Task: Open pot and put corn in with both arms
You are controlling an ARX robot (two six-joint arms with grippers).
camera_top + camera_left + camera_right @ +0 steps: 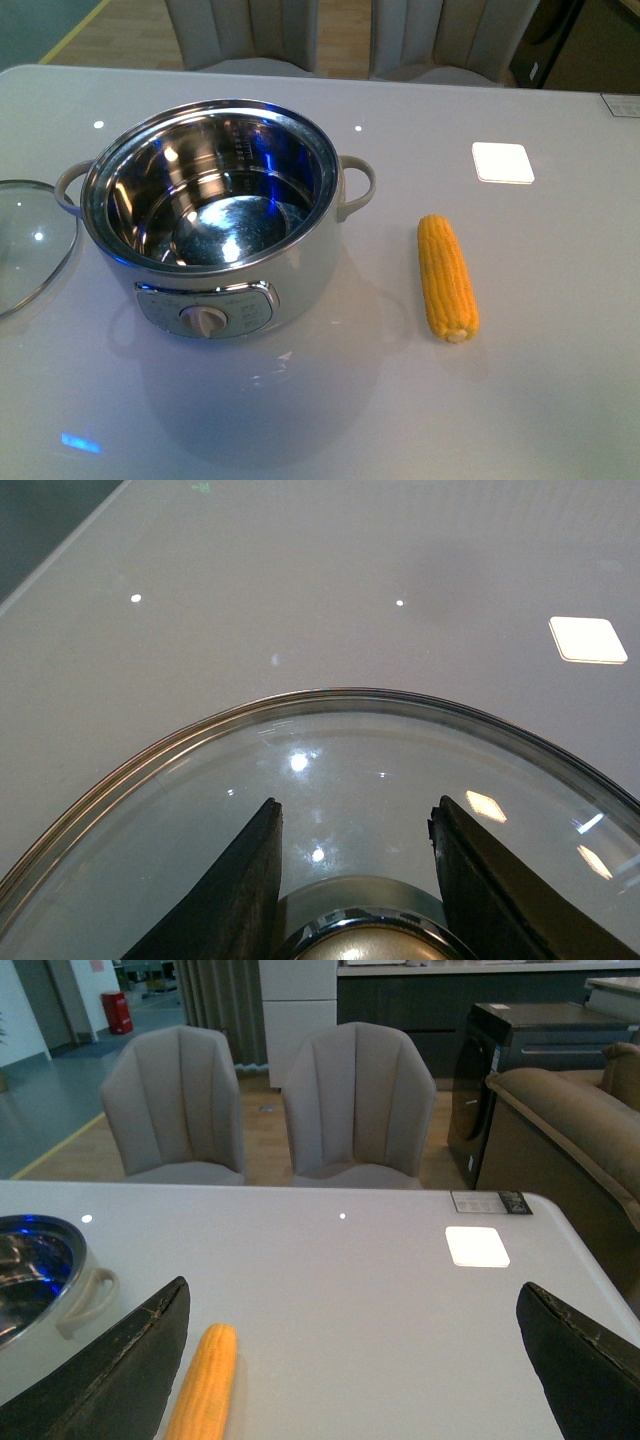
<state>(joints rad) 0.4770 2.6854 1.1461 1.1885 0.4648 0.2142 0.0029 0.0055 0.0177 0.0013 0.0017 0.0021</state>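
Pot [305, 262] is lined with mirror-bright steel. Lid [330, 770] is made of clear glass, rimmed in metal. Table [560, 400] is finished smooth, glossy.

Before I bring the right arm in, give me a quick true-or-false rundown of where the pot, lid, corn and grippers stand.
1. The pot is uncovered. True.
2. The corn is inside the pot. False: it lies on the table, right of the pot.
3. The glass lid lies left of the pot. True.
4. The right gripper holds the corn. False: it is wide open, empty.
5. The left gripper straddles the lid's knob. True.
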